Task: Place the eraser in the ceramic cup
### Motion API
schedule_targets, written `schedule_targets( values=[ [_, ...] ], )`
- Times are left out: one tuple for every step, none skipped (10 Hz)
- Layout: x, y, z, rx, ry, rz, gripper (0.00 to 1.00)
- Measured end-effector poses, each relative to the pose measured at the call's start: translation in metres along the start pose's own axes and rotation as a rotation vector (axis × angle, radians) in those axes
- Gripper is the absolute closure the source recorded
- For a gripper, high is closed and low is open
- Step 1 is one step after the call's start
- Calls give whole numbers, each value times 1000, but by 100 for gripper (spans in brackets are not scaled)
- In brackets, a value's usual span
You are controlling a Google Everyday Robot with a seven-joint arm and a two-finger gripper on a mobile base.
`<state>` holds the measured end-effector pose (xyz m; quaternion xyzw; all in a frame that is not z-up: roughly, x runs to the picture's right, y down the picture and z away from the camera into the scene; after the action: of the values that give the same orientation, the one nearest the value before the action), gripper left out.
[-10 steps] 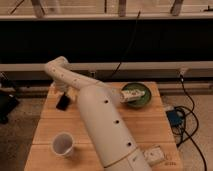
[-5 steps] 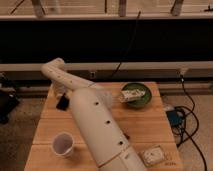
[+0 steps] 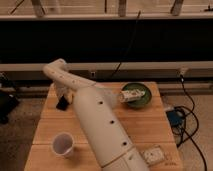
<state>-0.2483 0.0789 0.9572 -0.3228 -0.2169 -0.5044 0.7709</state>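
The arm (image 3: 100,125) is easing down, elbow folding down to the gripper (image 3: 60,94), sitting right over the eraser (image 3: 62,104), its grasp unclear

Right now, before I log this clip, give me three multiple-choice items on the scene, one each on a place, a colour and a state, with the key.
1. Where on the table does the ceramic cup stand?
A. Near the front left corner
B. At the far right corner
C. Inside the bowl

2. What colour is the bowl towards the table's far right?
A. Red
B. Green
C. Blue

3. What state is the eraser in?
A. Already in the cup
B. Lying in the bowl
C. Outside both, right at the gripper by the table's far left edge

Key:
1 A, the white cup stands alone at the near left.
2 B, its rim and inside show green.
3 C, the black block shows just below the gripper, and the cup shows only its pale inside.
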Motion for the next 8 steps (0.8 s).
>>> schedule_targets(
  values=[
    [1,2,-1,10,1,3,84],
    [2,4,-2,15,6,5,94],
    [3,7,-6,20,12,6,99],
    [2,7,-12,38,19,6,100],
    [1,7,-16,47,23,4,100],
    [-5,8,-25,68,35,-1,100],
    [-7,10,-32,77,44,-3,100],
    [-11,14,-39,87,55,-8,100]
  ],
)
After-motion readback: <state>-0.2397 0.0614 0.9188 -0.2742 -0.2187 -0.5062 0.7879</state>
